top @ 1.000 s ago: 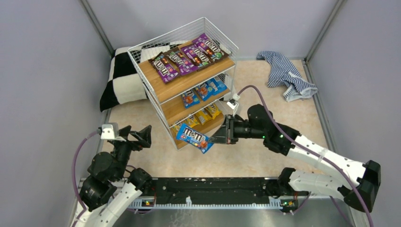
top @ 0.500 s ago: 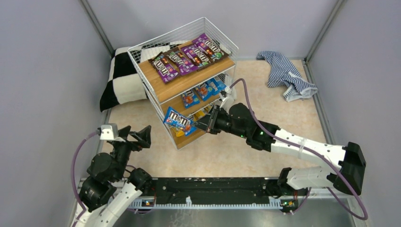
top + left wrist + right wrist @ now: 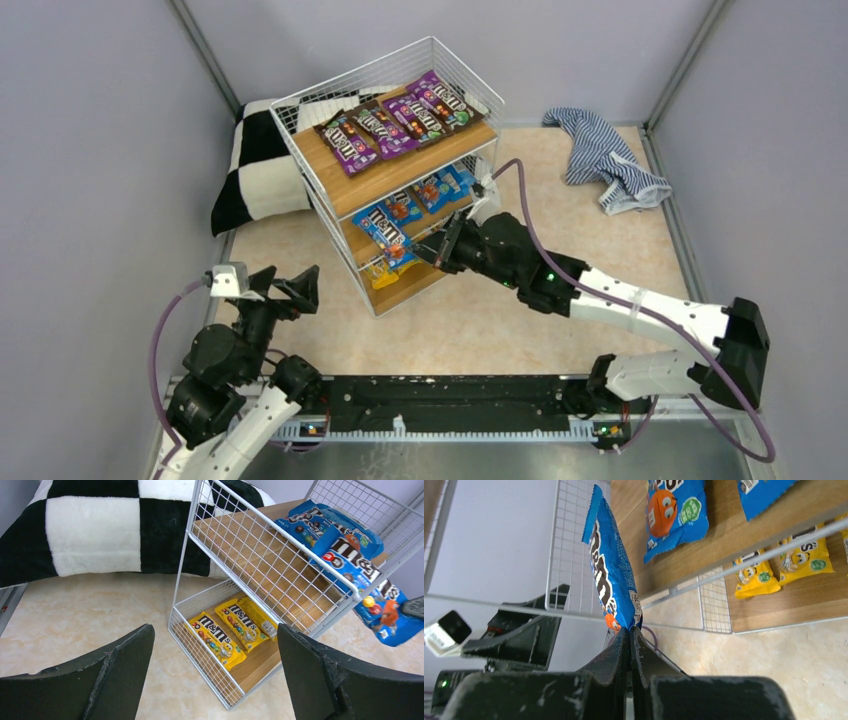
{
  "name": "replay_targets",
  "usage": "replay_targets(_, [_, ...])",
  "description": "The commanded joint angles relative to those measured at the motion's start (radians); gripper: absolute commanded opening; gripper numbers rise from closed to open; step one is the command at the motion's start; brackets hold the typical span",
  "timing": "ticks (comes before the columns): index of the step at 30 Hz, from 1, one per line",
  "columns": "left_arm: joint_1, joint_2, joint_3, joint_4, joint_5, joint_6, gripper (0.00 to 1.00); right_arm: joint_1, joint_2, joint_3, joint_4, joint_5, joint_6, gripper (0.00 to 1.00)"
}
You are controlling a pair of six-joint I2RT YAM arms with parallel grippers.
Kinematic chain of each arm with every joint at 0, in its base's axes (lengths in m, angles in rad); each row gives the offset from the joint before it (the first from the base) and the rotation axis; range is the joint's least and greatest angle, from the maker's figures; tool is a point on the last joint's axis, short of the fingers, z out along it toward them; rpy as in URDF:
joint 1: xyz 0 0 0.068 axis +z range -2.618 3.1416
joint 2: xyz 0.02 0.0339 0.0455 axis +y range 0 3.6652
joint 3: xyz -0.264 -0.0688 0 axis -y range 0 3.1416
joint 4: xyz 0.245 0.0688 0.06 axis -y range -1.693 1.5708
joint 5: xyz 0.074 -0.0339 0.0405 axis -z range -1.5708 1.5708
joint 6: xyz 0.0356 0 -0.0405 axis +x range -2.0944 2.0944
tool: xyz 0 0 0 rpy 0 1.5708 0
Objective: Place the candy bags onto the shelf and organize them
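Worktop [image 3: 520, 335], pale and mottled, spreads out from the arm bases, and nearest us we see the left fingers [image 3: 107, 677] spread wide with nothing between them, held above it a little short of the shelf [image 3: 385, 172]. Next we come to the right fingers [image 3: 616, 660], pressed tightly together on one end of a blue candy bag [image 3: 385, 232], with the right arm reaching across to the shelf's open front. In the right wrist view we see that bag almost edge-on, its free end past the front rail and over the middle board, its gripped end out in front of the rail; we cannot tell whether it touches the wood. Below it, on the bottom board, yellow candy bags [image 3: 222, 640] lie flat side by side. Further in on the middle board we see other blue candy bags [image 3: 435, 188]. On the top board four purple candy bags [image 3: 400, 122] lie in a row. Just behind the shelf we find a black-and-white checkered cushion [image 3: 255, 165], and well apart, toward the far right corner, a blue-white striped cloth [image 3: 605, 155] lies crumpled.
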Motion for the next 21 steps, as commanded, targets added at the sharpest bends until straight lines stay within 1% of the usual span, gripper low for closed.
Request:
replay_targets(1, [0.003, -0.013, -0.002, 0.038, -0.003, 0.011, 0.98, 0.02, 0.089, 0.112, 0.08, 0.05, 0.019, 0.0])
replay_targets(9, [0.003, -0.011, -0.002, 0.039, -0.007, 0.009, 0.99, 0.058, 0.216, 0.231, 0.043, 0.164, 0.079, 0.0])
replay_targets(17, [0.003, -0.008, -0.003, 0.04, -0.002, 0.012, 0.98, 0.071, 0.25, 0.245, 0.052, 0.232, 0.112, 0.0])
replay_targets(21, [0.003, -0.009, -0.003, 0.043, -0.001, 0.012, 0.98, 0.072, 0.266, 0.252, 0.064, 0.233, 0.112, 0.0])
